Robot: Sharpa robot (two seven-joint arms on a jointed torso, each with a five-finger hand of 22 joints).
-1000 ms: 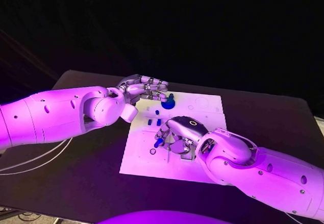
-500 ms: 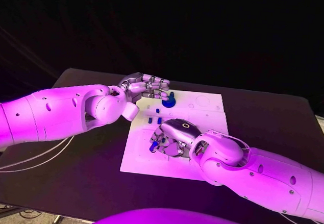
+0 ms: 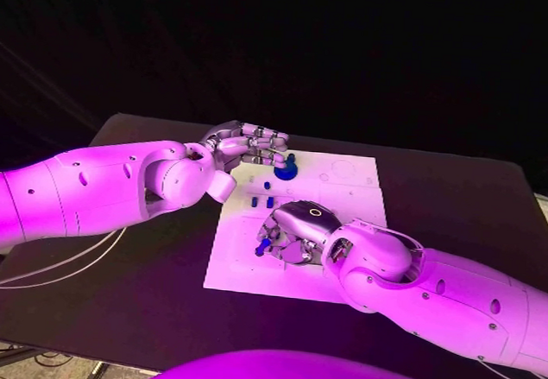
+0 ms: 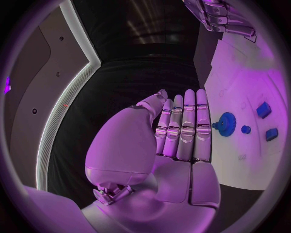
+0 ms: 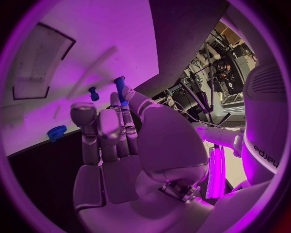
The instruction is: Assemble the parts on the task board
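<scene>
Item: task board (image 3: 349, 190), white plate, lying flat at the middle of the black worktop (image 3: 473, 202), placed so both arms reach it.

Item: blue gear (image 3: 286, 168), seated near the board's far edge; it also appears in the left wrist view (image 4: 227, 124), with a small round blue part (image 4: 245, 129) and two small blue blocks (image 4: 264, 109) just beside it on the board. Probably already fitted, or awaiting fitting, at their places.

Item: left robot hand (image 3: 242, 146), at the board's far left corner, just beside the gear. Fingers (image 4: 185, 127) lie straight and together; nothing rests in the palm. Whether the fingertips touch the gear cannot be told. Judged to be waiting or steadying there.

Item: right robot hand (image 3: 294, 234), over the board's left middle, fingers curled downward. It pinches a slim blue peg (image 5: 119, 87) between thumb and fingertips, the peg pointing toward the board; the same piece shows at the hand's left side (image 3: 264, 243). Judged to be carrying the peg to a hole in the board, insertion not yet done.
</scene>
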